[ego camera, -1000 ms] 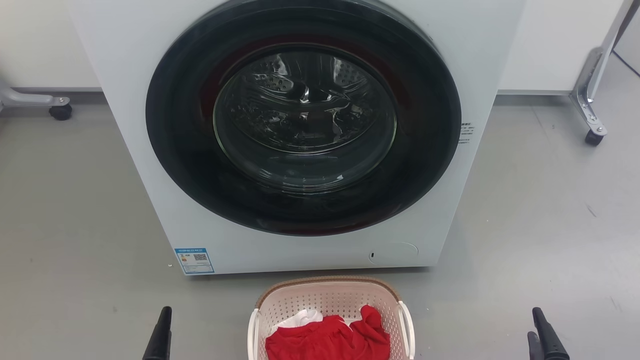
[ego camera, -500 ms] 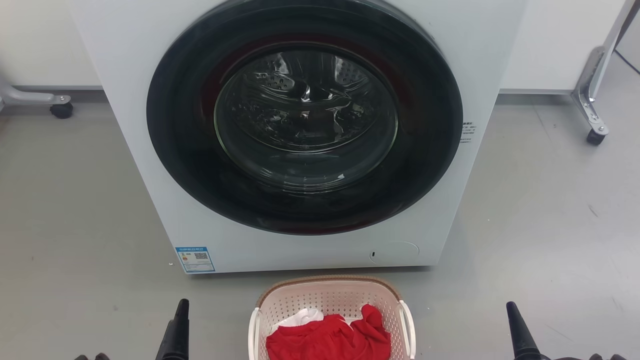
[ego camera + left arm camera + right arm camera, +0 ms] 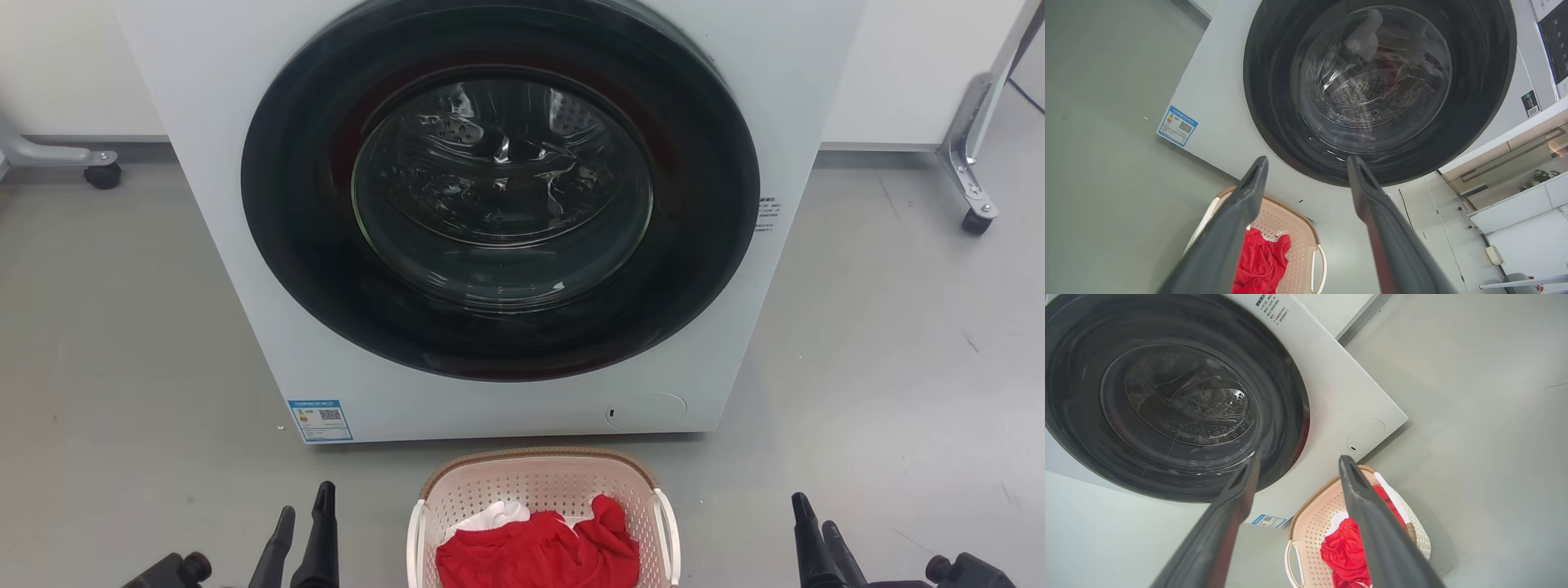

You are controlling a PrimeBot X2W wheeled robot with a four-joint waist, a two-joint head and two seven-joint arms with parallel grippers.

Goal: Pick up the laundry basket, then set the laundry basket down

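While the head view sets the laundry basket [image 3: 539, 490] on the floor [image 3: 857, 367], just before the washing machine [image 3: 245, 269], with the left tool [image 3: 306, 500] and right tool [image 3: 812, 513] well apart on either side of it, each wrist view shows its own tool spread wide, clear of the basket. The basket holds red cloth [image 3: 539, 554] over what may be a white garment [image 3: 494, 516].

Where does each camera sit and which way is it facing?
Head: on the head, facing forward and down at washing machine and laundry basket; left tool, right tool at bottom.
Left wrist: on the left arm, looking along its fingers at the machine door.
Right wrist: on the right arm, likewise along its fingers.
Shared: machine and basket.
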